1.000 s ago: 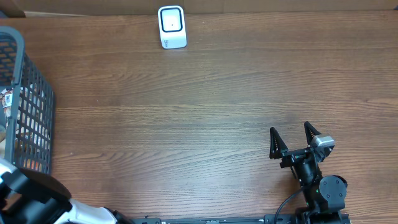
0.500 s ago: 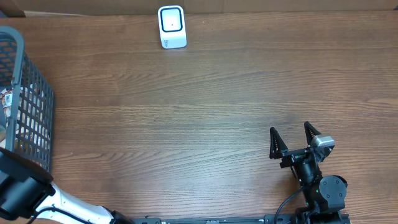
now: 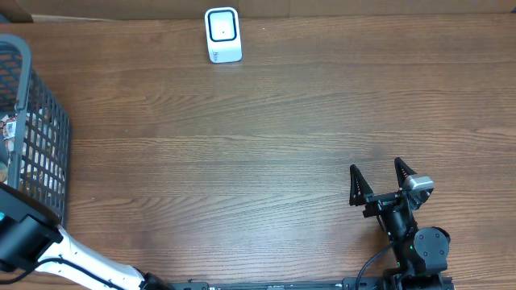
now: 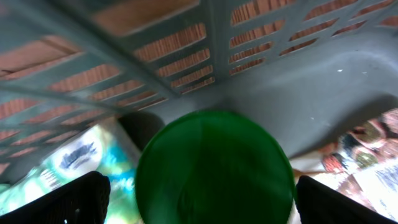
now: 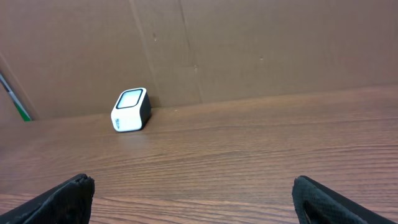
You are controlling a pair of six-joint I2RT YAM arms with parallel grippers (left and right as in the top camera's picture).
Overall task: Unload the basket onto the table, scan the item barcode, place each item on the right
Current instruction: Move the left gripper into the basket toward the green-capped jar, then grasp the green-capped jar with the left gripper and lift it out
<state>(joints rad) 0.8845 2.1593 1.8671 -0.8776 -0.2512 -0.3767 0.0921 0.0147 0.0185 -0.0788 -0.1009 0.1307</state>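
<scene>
The wooden table (image 3: 266, 137) carries a grey mesh basket (image 3: 36, 137) at its left edge and a white barcode scanner (image 3: 222, 35) at the far edge. The left wrist view looks into the basket, where a green round lid (image 4: 214, 162) sits between the left gripper's (image 4: 202, 198) wide-spread fingers. The right gripper (image 3: 375, 169), near right, gapes wide and empty.

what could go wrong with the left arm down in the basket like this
1. The green lid nearly fills the gap between the open left gripper fingers, so a finger could land on top instead of beside it.
2. Loose packets and the basket wall crowd the lid; a finger might snag or grab a packet too.
3. No barcode shows, so the item may reach the scanner facing the wrong way.
</scene>
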